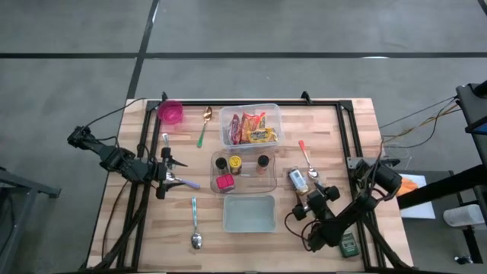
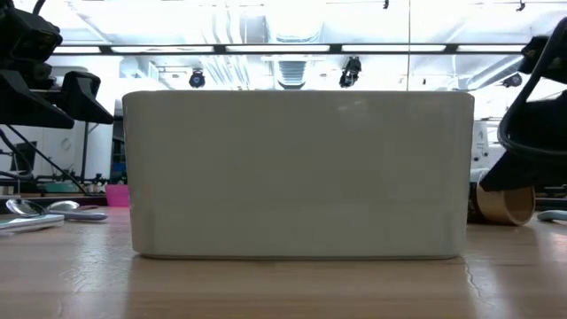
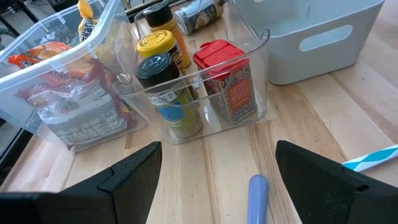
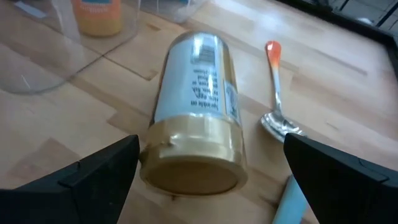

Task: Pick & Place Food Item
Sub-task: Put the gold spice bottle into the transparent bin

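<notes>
Counting: three bins (image 1: 249, 215); several spoons (image 1: 195, 222); one toppled jar (image 4: 194, 112); both grippers (image 3: 214, 180) (image 4: 210, 177) spread, empty.

Two dark jointed arms trailing black cables

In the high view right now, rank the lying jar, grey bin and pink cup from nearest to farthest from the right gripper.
1. Jar, lying just ahead of the right gripper.
2. Grey bin, toward the table's middle, front.
3. Pink cup, far back-left corner.
</notes>
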Tool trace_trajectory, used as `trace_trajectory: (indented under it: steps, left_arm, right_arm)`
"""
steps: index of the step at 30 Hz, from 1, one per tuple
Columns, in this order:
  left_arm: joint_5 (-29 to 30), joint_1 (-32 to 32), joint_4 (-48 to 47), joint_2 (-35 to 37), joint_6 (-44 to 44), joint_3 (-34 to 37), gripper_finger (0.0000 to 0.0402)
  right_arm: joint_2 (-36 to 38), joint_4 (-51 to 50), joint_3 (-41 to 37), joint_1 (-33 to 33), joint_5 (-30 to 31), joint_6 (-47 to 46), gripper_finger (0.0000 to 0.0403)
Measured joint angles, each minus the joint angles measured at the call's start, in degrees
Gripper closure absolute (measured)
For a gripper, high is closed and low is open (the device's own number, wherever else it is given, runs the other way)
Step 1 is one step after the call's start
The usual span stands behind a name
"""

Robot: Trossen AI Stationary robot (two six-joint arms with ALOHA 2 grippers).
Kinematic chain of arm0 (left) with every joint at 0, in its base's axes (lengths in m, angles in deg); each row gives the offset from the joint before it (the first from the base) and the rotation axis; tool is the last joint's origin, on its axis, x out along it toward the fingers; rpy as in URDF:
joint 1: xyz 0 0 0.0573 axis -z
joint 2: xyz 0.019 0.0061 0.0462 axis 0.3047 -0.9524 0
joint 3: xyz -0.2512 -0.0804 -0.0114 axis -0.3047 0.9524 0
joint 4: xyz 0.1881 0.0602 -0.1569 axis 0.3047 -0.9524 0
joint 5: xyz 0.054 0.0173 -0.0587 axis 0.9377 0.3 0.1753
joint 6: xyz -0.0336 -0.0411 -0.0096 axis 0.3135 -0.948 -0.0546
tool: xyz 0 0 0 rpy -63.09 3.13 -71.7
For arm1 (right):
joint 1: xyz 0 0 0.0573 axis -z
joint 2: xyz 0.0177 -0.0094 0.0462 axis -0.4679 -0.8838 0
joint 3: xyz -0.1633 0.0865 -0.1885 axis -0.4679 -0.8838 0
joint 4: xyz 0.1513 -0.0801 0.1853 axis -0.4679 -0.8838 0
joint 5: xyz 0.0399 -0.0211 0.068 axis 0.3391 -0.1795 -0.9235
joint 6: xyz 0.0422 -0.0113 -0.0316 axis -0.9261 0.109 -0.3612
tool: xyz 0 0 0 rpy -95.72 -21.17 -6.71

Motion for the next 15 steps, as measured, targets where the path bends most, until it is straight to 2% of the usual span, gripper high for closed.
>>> trace_trajectory:
  steps: [15]
  left_arm:
    - [0.0, 0.0, 0.0, 0.0, 0.0, 0.0, 0.0085]
  right_arm:
    - [0.0, 9.0, -4.6, 1.1, 1.7, 3.3, 0.0007]
